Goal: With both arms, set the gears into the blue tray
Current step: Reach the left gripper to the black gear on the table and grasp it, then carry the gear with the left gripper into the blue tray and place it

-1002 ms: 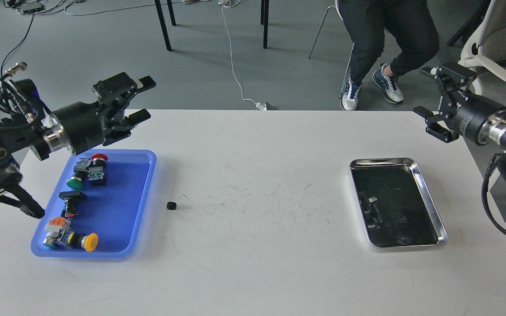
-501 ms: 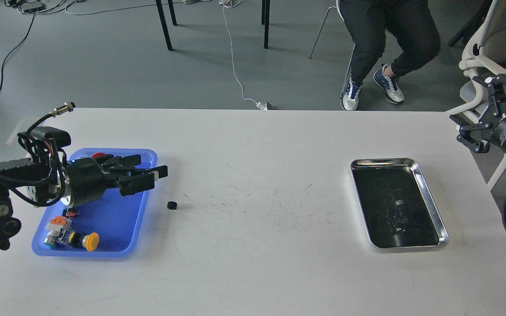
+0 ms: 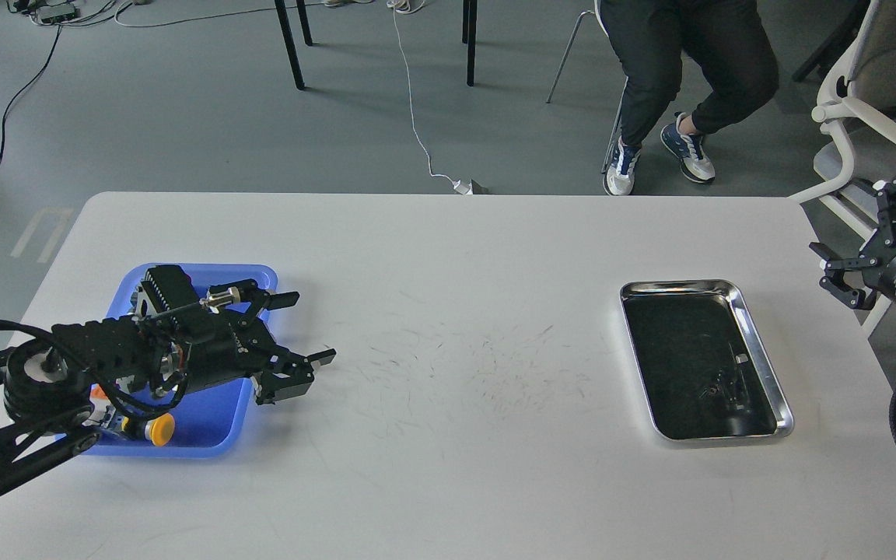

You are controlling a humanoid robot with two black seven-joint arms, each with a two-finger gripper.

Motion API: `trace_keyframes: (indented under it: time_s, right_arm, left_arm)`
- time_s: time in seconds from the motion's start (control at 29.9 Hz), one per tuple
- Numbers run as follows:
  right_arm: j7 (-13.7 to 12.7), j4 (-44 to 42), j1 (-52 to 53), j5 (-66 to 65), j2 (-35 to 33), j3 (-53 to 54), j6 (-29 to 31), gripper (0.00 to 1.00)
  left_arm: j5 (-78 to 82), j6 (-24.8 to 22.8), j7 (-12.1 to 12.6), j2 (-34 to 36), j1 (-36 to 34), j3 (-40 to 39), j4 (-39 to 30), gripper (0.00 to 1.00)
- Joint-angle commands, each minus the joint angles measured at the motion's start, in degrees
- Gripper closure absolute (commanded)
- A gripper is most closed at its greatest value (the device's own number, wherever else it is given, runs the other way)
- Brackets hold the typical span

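Observation:
The blue tray (image 3: 260,274) lies at the table's left, and my left arm covers much of it. My left gripper (image 3: 304,328) reaches past the tray's right rim, low over the white table, with its two fingers spread apart and nothing seen between them. No gear shows; the lower finger (image 3: 316,359) covers the table just right of the tray. My right gripper (image 3: 856,227) hangs off the table's right edge, open and empty, well away from both trays.
A yellow-capped push-button (image 3: 159,428) lies at the blue tray's front; others are hidden under my arm. A shiny steel tray (image 3: 681,285) with a dark inside sits at the right. A seated person's legs (image 3: 681,70) and a chair are beyond the table.
My left arm has swung down and right across the blue tray, and its gripper now covers the spot where a small black gear lay. My right gripper drew back to the right.

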Motion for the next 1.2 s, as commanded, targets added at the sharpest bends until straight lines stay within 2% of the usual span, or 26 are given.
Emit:
trace_keyframes:
  time_s: [0.0,0.2,0.43,0.8,1.07,1.17]
  right_arm:
    - [0.33,0.3,-0.43,1.69,0.91,0.22,0.12,0.06]
    - [0.86,0.57,-0.43,1.87,1.18,2.32,0.91,0.06]
    - [0.95,0.57,-0.43,1.87,1.18,4.7,2.05,0.06]
    - [0.95,0.74,-0.43,1.87,1.18,4.88,2.05,0.06]
    - [0.95,0.83,-0.34,1.87,1.09,4.97,2.05,0.06]
    - [0.95,0.83,-0.34,1.87,1.09,4.97,2.05,0.06]
  left_arm:
    - [0.01,0.0,0.01,-1.69,0.1,0.06,3.01,0.05]
    - [0.01,0.0,0.01,-2.22,2.56,0.06,4.77,0.07]
    - [0.01,1.76,-0.17,-4.33,5.47,0.06,7.76,0.17]
    - [0.01,2.46,-0.26,-6.79,5.64,0.06,11.89,0.35]
    - [0.01,3.69,-0.43,-7.23,5.64,2.08,13.65,0.59]
    - [0.01,3.69,-0.43,-7.14,5.64,2.08,13.65,0.76]
